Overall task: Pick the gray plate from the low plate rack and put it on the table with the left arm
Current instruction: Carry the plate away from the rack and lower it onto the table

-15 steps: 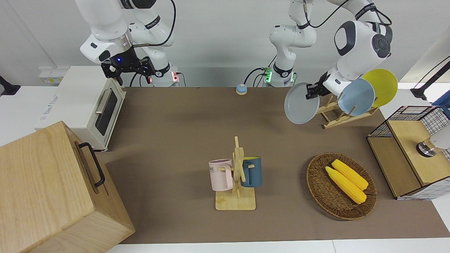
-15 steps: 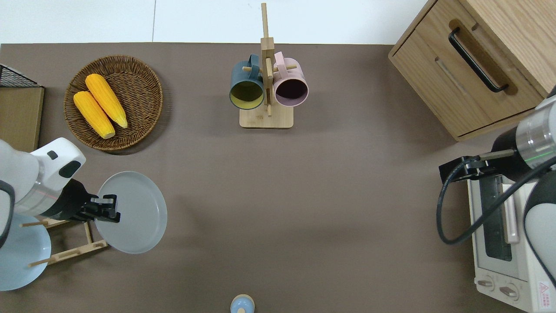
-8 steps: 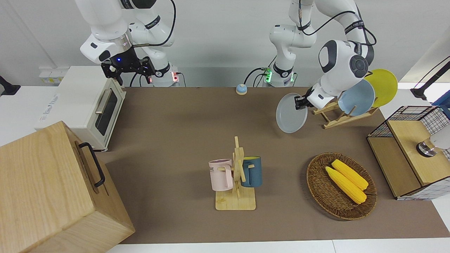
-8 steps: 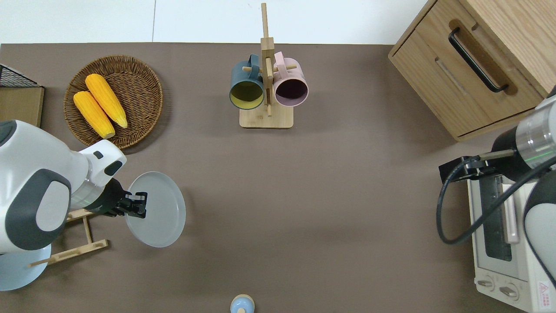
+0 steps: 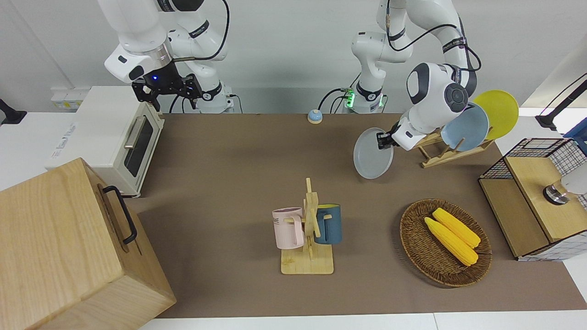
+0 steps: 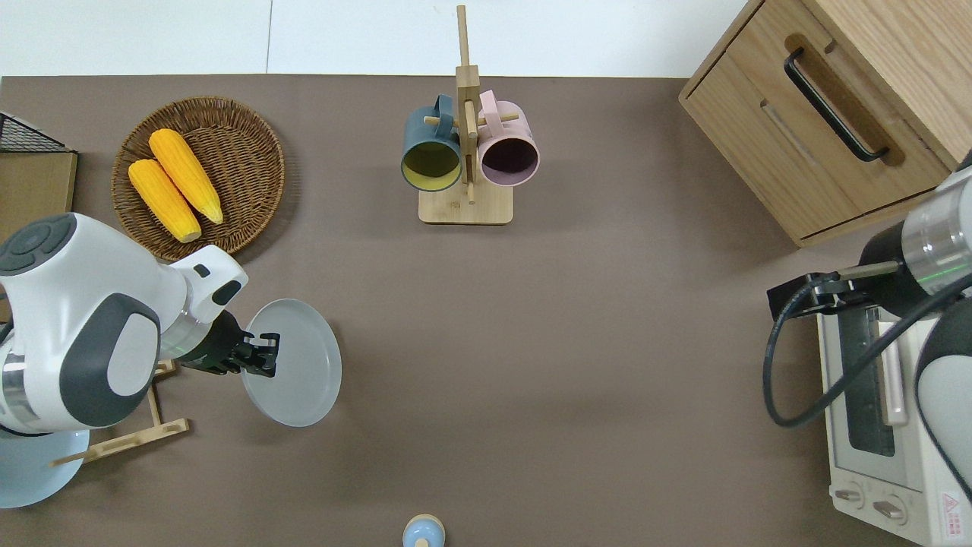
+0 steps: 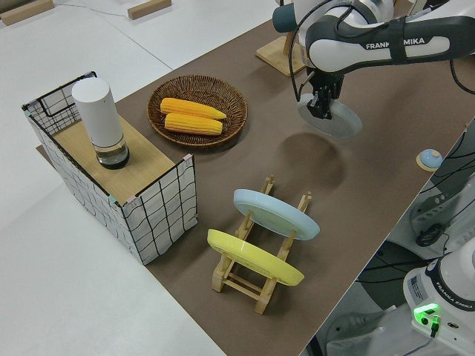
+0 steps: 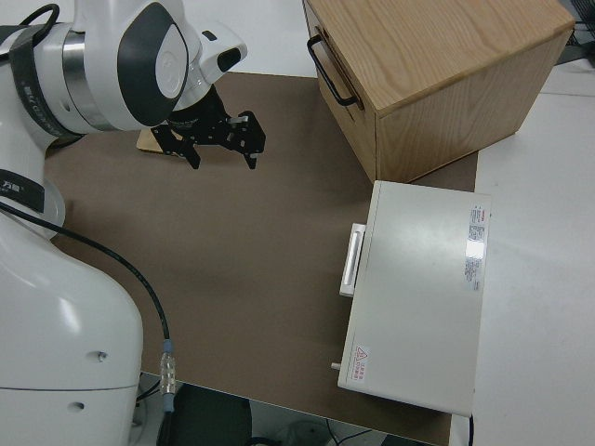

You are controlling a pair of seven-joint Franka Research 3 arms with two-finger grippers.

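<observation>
My left gripper point(image 5: 380, 140) point(image 6: 266, 357) point(image 7: 320, 111) is shut on the rim of the gray plate point(image 5: 370, 155) point(image 6: 298, 366) point(image 7: 335, 121). It holds the plate tilted in the air, over bare brown table point(image 6: 486, 342) beside the low plate rack point(image 5: 447, 153) point(image 6: 129, 437) point(image 7: 260, 278). The rack holds a light-blue plate point(image 5: 465, 126) point(image 7: 276, 213) and a yellow plate point(image 5: 500, 112) point(image 7: 252, 256). The right arm point(image 5: 167, 87) is parked, its fingers spread.
A wicker basket point(image 6: 250, 163) with two corn cobs lies farther from the robots than the plate. A wooden mug stand point(image 6: 465, 205) with two mugs stands mid-table. A wooden cabinet point(image 6: 828, 114) and a toaster oven point(image 6: 873, 425) stand at the right arm's end. A small bell point(image 6: 422, 532) sits near the robots.
My left gripper has carried the gray plate away from the rack toward the middle of the table and lower. The right arm has not moved.
</observation>
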